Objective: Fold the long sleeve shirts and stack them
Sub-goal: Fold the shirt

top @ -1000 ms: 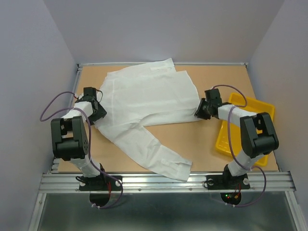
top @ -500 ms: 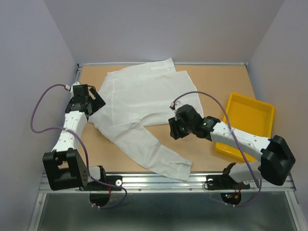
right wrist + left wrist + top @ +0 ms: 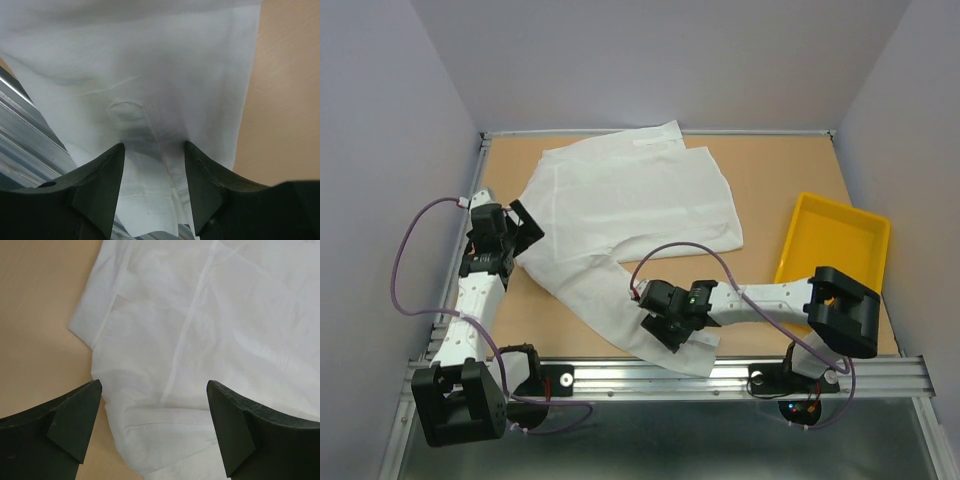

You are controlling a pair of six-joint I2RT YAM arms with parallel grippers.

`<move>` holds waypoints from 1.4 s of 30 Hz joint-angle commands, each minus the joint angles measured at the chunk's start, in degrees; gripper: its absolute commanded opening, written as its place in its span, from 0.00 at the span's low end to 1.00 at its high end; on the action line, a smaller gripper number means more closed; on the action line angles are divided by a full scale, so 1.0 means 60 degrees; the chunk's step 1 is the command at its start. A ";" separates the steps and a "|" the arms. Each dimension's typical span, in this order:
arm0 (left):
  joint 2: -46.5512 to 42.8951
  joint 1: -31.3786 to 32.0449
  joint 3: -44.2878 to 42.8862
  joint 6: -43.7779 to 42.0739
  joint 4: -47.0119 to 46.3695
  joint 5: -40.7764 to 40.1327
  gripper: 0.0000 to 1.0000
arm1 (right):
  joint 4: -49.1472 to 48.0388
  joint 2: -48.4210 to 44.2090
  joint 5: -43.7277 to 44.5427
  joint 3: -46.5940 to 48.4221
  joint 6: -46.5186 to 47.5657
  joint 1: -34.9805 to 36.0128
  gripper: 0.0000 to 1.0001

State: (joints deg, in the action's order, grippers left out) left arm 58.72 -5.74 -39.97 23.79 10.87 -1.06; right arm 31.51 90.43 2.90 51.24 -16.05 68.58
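A white long sleeve shirt (image 3: 630, 200) lies spread flat on the tan table, one sleeve (image 3: 620, 300) running to the front edge. My left gripper (image 3: 527, 231) is open at the shirt's left edge. In the left wrist view the left gripper (image 3: 154, 390) is wide apart above the shirt (image 3: 210, 330), with a folded hem and a seam between the tips. My right gripper (image 3: 664, 329) is open over the sleeve cuff. In the right wrist view the right gripper (image 3: 154, 147) straddles the cuff (image 3: 145, 190), which lies flat between the tips.
A yellow tray (image 3: 860, 215) sits at the right side of the table (image 3: 770, 180), beside the right arm's upper link. A metal rail (image 3: 660, 375) runs along the front edge, just under the cuff, and the same rail (image 3: 20, 135) shows in the right wrist view. Walls enclose three sides.
My right arm swung from the shirt's right edge by the tray down to the sleeve cuff at the front, its jaws widening. The left gripper opened fully and shifted slightly at the shirt's left edge.
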 commanded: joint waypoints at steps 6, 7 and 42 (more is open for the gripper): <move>-0.0617 0.0033 0.0347 -0.0215 -0.1080 0.0104 0.99 | 0.0300 0.1114 0.0674 0.0805 0.0112 0.0304 0.20; -0.0602 0.0033 0.0362 -0.0201 -0.1094 0.0089 0.99 | 0.0330 0.1129 0.0747 0.0950 0.0199 0.0319 0.12; -0.0792 0.0195 0.0347 0.0166 -0.1358 0.0338 0.99 | -0.2214 0.5830 0.4146 1.2682 0.4243 -0.3548 0.01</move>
State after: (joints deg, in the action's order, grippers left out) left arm 55.53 -5.13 -38.24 24.56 4.93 1.02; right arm 27.79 123.37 26.74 120.90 7.18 47.77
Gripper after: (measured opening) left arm 0.986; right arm 0.024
